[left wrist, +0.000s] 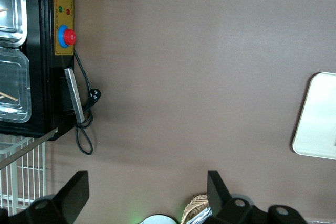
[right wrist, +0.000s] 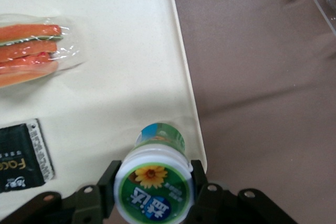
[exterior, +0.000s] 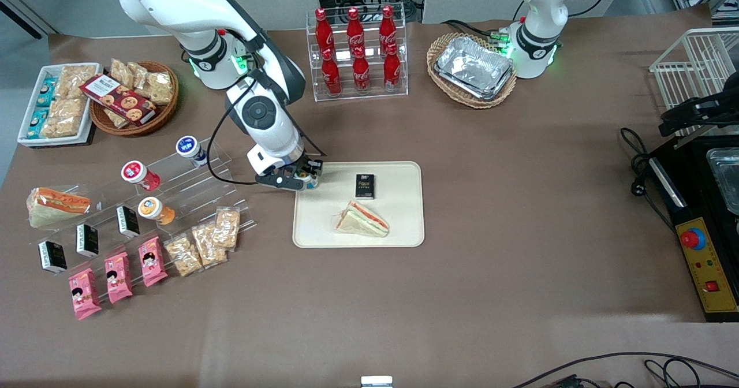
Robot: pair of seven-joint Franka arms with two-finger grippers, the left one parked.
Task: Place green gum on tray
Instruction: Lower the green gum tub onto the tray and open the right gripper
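Note:
My right gripper (right wrist: pixel 153 184) is shut on the green gum (right wrist: pixel 154 184), a small canister with a green-rimmed white lid, a yellow flower mark and a teal-and-white body. The fingers (right wrist: pixel 108 181) press both sides of the lid. The canister stands upright over the cream tray (right wrist: pixel 126 77), at the tray's corner close to its rim. In the front view the gripper (exterior: pixel 304 178) is at the tray's (exterior: pixel 398 226) corner toward the working arm's end; the gum (exterior: pixel 312 181) barely shows under it. I cannot tell whether its base touches the tray.
On the tray lie a wrapped sandwich (exterior: pixel 362 219) and a small black box (exterior: pixel 364 185). A clear stepped rack (exterior: pixel 190 186) with blue-, red- and orange-lidded canisters stands toward the working arm's end. A cola bottle rack (exterior: pixel 357 53) and foil trays in a basket (exterior: pixel 472 69) stand farther from the camera.

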